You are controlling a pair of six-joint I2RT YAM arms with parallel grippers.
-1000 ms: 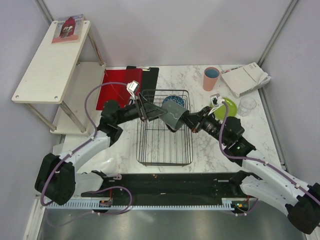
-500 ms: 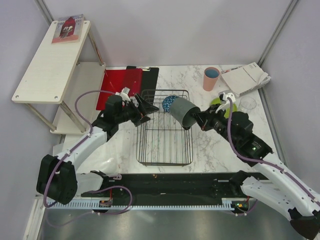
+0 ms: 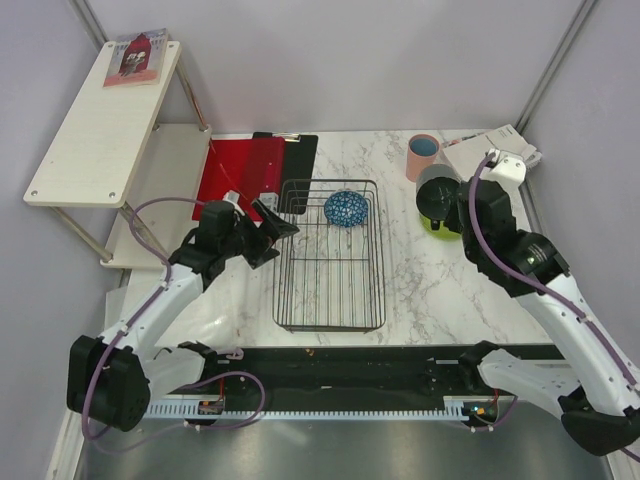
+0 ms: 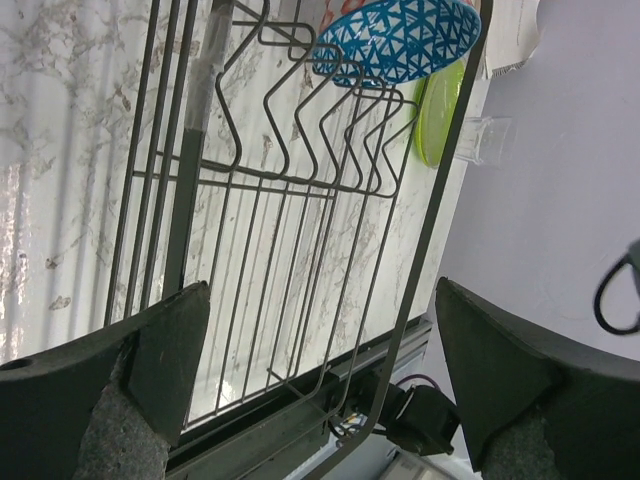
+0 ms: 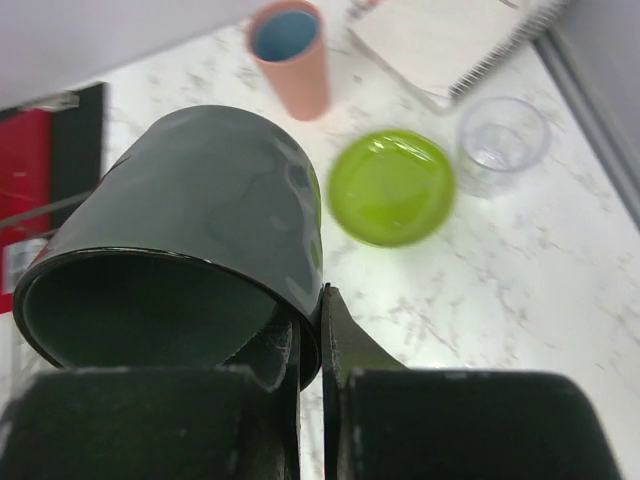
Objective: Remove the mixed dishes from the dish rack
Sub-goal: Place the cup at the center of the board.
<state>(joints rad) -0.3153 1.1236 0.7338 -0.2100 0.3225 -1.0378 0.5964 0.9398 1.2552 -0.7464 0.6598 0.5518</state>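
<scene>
Plate [image 5: 392, 187], cup [image 5: 290, 55] and glass [image 5: 503, 135] sit outside dish rack [image 3: 330, 326]; right gripper [image 5: 310, 320] clamps grey mug [image 5: 200, 200] off-rack; only blue bowl [image 3: 346, 208] inside; left gripper [image 3: 275, 222] gapes empty.

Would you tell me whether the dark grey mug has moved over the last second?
Yes. The dark grey mug, held by the right gripper, has travelled right, from above the dish rack to beside the salmon-pink cup.

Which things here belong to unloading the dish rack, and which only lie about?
Job: black wire dish rack; blue patterned bowl; dark grey mug in the right claw; lime-green small plate; salmon-pink cup; clear drinking glass.
Lying about: red clipboard; white spiral notebook; pale wooden shelf; small book on it.
</scene>
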